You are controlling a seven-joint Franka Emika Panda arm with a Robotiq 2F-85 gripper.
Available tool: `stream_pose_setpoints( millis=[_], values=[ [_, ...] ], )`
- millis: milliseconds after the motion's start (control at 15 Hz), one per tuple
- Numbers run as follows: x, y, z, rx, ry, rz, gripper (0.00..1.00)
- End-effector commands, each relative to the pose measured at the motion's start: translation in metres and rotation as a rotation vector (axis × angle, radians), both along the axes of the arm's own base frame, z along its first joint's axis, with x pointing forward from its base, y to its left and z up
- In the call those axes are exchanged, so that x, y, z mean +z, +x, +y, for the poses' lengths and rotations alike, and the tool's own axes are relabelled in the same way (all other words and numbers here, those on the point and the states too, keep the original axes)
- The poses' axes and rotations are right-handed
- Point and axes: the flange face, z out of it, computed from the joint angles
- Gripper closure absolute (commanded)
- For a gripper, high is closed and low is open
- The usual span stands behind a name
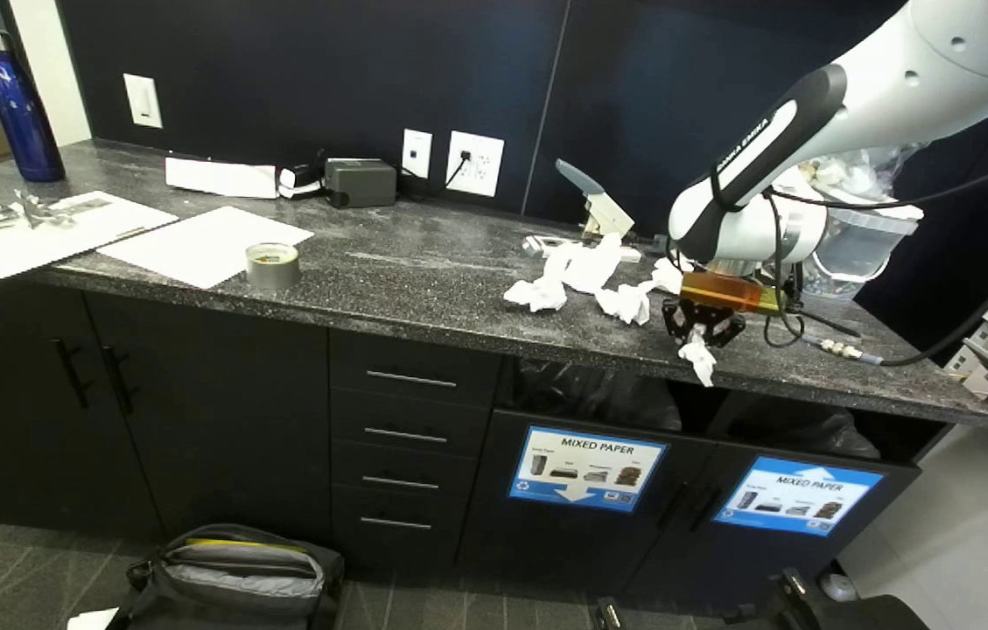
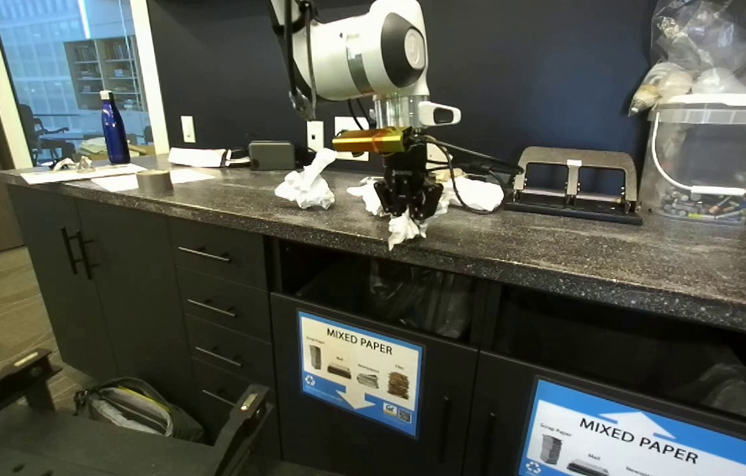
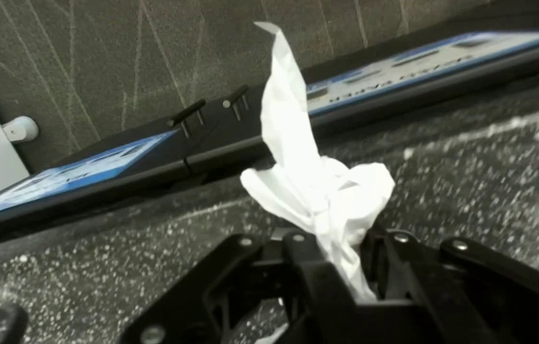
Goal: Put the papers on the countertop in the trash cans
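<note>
A twisted white paper wad (image 1: 698, 359) hangs directly below the pincer (image 1: 701, 331), its upper end pinched between the jaws. In both exterior views, the wad's long axis runs steeply downward from the grip, tapered tip lowest. Other crumpled wads (image 1: 625, 304) sit near the pincer on the countertop (image 1: 423, 284).

Below the countertop (image 1: 423, 293) — MIXED PAPER on both trash cans (image 1: 559, 544): down-arrow label (image 1: 588, 469), up-arrow label (image 1: 798, 495). Recycling mark (image 2: 310, 381) on each. Small captions (image 2: 556, 428) read Scrap Paper, Mail; a third perhaps Newspaper, too fine to trust. Above the countertop — FRANKA EMIKA on the robot arm (image 1: 861, 114).
</note>
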Motion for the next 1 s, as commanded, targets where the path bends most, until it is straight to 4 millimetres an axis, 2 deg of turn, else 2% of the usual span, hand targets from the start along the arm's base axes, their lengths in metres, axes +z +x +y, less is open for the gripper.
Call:
stream_pose_setpoints(
  millis=[0, 133, 400, 667, 933],
  values=[
    [-0.009, -0.056, 0.029, 0.096, 0.069, 0.025, 0.89],
    [-0.017, -0.076, 0.043, 0.147, 0.080, 0.035, 0.89],
    [-0.059, -0.109, 0.064, 0.218, 0.071, 0.029, 0.89],
    [-0.093, -0.123, 0.064, 0.285, 0.033, -0.087, 0.89],
    [-0.116, -0.141, 0.060, 0.335, 0.005, -0.222, 0.89]
  ],
)
